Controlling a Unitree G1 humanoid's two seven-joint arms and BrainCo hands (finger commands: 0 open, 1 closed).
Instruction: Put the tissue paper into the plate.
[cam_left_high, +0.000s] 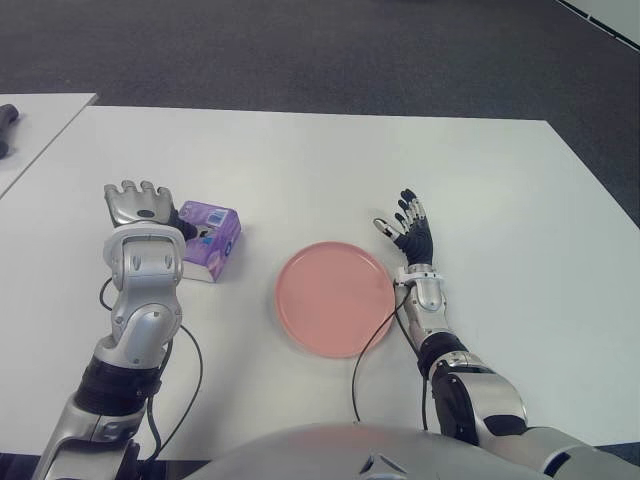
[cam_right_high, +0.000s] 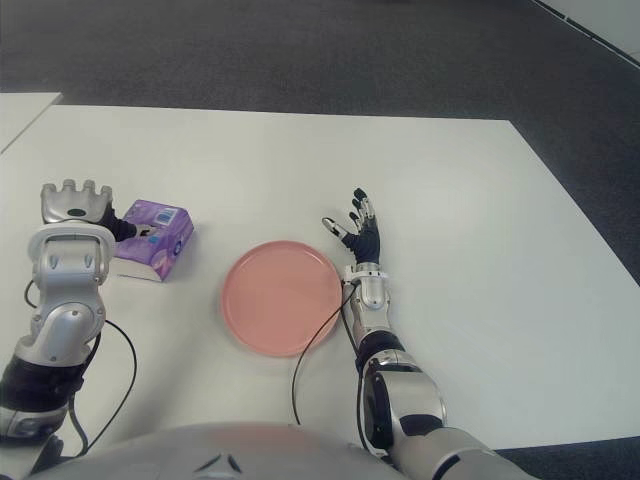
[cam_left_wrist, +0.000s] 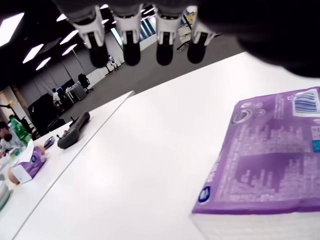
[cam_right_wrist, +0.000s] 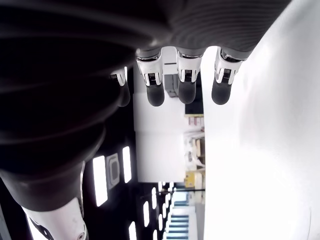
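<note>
White counter (cam_left_high: 330, 170) — bare between items. Pink plate (cam_left_high: 335, 297): empty, near centre, a black cable crossing its right edge. Tissue paper (cam_left_high: 209, 240): purple pack lying on the counter left of the plate, well apart from it; barcode and small print on top, unreadable. Left hand (cam_left_high: 140, 204): just left of the pack, fingers extended, grasping nothing. Right hand (cam_left_high: 408, 229): beside the plate's right rim, fingers spread — released. Second counter (cam_left_high: 30, 125) at far left, cut off.
</note>
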